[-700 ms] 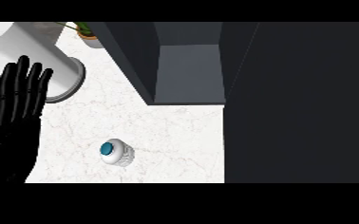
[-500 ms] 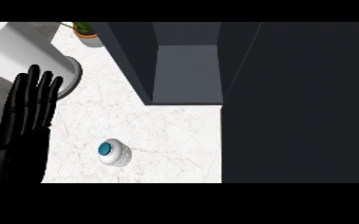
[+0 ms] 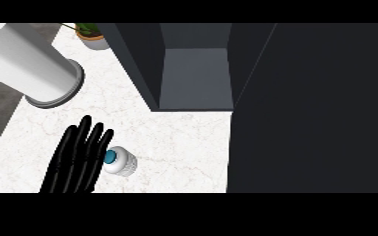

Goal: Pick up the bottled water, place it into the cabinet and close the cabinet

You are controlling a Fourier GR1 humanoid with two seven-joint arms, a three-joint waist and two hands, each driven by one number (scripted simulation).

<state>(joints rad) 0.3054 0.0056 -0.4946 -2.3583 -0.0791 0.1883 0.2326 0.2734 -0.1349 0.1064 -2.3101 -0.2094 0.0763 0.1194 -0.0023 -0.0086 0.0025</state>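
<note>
The bottled water (image 3: 118, 162) stands upright on the white marble counter (image 3: 184, 135), low in my head view and left of centre; I look straight down on its teal cap and its ribbed white body. My left hand (image 3: 77, 161) sits just beside it on its left, fingers straight and held close together, pointing up the view. The edge of that hand overlaps the bottle's left side, but I can't tell whether it touches or only hangs above it. Nothing is curled round the bottle. I don't see my right hand anywhere.

Above and to the right of the bottle, the dark cabinet (image 3: 196, 77) stands open, its grey inner floor bare and lit. The cabinet door (image 3: 303, 110) swings out as a broad dark panel that fills the right side of the view. A large white cylinder (image 3: 37, 75) stands at the upper left, well apart from the bottle, and a small potted plant (image 3: 92, 36) stands at the counter's far edge beside the cabinet.
</note>
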